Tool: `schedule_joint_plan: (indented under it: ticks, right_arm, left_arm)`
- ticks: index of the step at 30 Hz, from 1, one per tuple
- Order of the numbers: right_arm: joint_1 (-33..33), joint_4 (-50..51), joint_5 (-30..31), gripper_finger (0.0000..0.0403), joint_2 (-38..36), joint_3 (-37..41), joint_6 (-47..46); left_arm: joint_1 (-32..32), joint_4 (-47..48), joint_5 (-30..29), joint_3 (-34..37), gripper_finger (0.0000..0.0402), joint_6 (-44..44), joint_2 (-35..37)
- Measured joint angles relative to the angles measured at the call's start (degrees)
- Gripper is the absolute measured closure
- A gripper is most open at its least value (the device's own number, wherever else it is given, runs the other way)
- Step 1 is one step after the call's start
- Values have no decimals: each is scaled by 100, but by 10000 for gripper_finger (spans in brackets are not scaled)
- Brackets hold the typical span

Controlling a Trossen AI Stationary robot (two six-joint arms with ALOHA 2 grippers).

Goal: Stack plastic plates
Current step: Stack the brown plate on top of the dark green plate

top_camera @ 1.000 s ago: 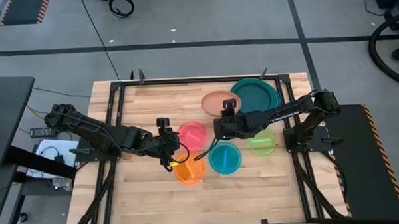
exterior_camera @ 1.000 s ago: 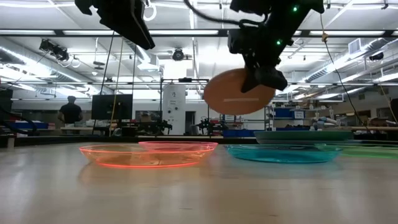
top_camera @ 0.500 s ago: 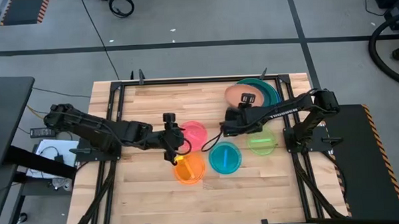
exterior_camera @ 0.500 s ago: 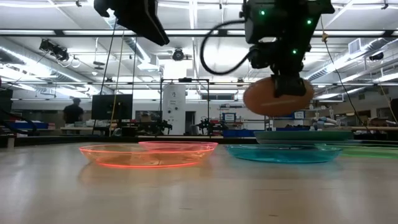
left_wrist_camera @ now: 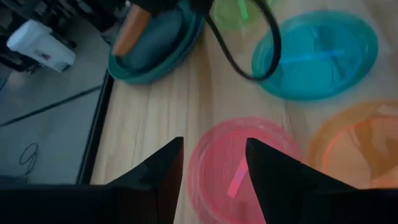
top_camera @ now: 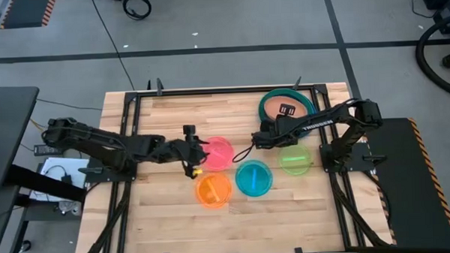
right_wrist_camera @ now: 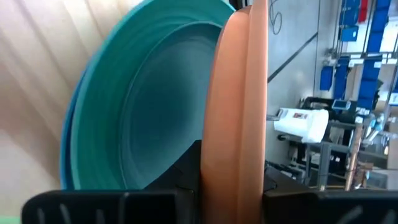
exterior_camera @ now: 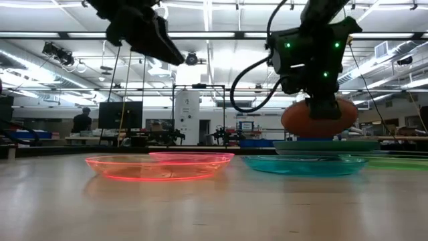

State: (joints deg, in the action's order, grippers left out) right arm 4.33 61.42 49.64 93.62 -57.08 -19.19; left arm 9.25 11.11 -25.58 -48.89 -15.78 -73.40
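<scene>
Low view: right gripper (exterior_camera: 326, 115) fingers pinch the light, stiff brown plate (exterior_camera: 319, 119) by its rim; left gripper (left_wrist_camera: 211, 163) fingers spread, empty.

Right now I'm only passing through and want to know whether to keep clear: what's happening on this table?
The right claw grips a brown plate by its rim and holds it just above the teal plate stack at the table's far right. The left claw hangs open over the pink plate. The orange plate, cyan plate and green plate lie flat, unstacked.
</scene>
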Motion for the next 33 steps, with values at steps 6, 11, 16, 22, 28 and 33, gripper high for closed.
schedule_joint_plan:
  ticks: [6,11,16,22,28,33]
  right_arm:
    - [286,-192,6,335,1,109,-31]
    - [494,-348,-3,335,-2,137,-34]
    - [623,-465,-180,335,-2,137,-32]
    - [737,-581,-346,335,-2,236,-23]
    - [816,-845,-730,325,-2,343,270]
    - [820,-919,-1110,285,-2,345,426]
  left_arm:
    - [-406,-502,345,504,221,-34,702]
    - [-614,-524,437,861,221,69,1259]
    - [-633,-542,457,1277,221,258,1742]
    - [-670,-486,445,1559,221,638,2069]
    - [-668,-513,443,1559,221,1197,2065]
    - [-632,-478,443,1559,221,1529,2057]
